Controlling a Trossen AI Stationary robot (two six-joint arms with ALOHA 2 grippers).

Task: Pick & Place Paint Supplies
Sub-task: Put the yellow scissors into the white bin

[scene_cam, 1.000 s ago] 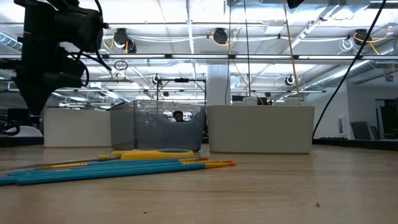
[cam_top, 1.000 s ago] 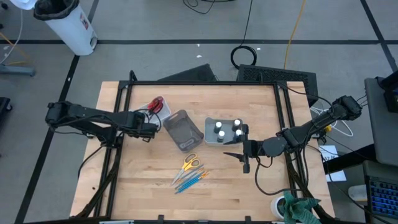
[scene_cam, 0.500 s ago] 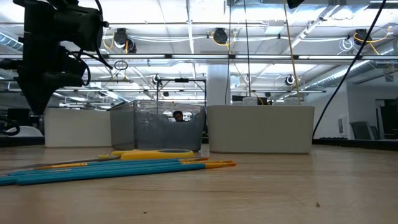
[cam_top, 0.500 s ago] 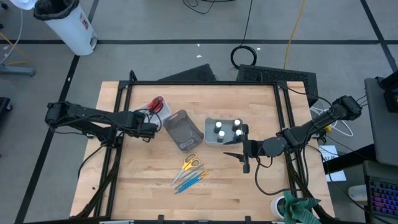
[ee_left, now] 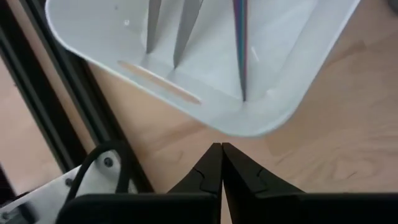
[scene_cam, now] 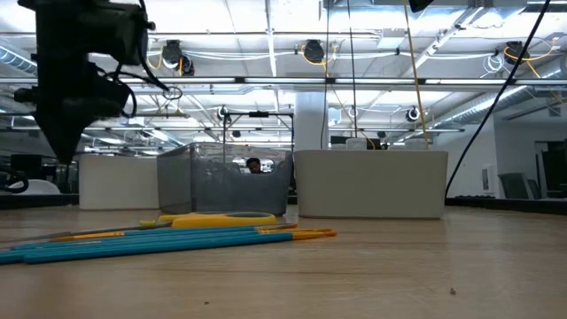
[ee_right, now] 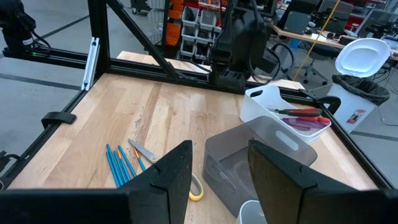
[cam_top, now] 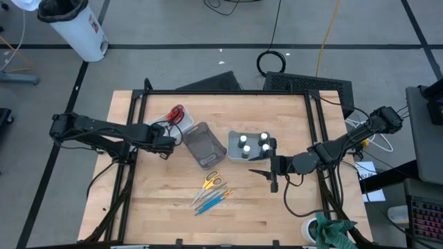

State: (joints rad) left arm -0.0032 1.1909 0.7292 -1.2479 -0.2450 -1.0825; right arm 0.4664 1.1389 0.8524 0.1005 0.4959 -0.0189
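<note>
On the wooden table (cam_top: 159,200) three containers sit in a loose row. Farthest left is a white bin (cam_top: 172,119) holding two pairs of scissors: a red pair (ee_right: 303,112) and a purple pair (ee_right: 305,123), lying side by side inside it. Beside it stands a clear grey bin (cam_top: 204,144), tilted at an angle to the table edges, with nothing visible inside. To the right of that, a grey tray (cam_top: 250,145) carries four dark bottles with white caps (cam_top: 255,143), grouped close together.

Nearer the front of the table lies a third pair of scissors, the yellow-handled scissors (cam_top: 210,182), flat on the wood. Just beside them, touching or nearly so, lies a small bundle of thin brushes (cam_top: 213,201), blue and teal with orange tips; the right wrist view shows about four of them (ee_right: 118,165), though the exact count is hard to tell.

The left hand (cam_top: 168,144) hovers just beside the white bin; its own wrist view shows the two dark fingers (ee_left: 211,168) pressed together with nothing between them, pointing at the bin's rim. The right hand (cam_top: 266,175) hangs just in front of the bottle tray, fingers (ee_right: 171,171) partly open and holding nothing.
</note>
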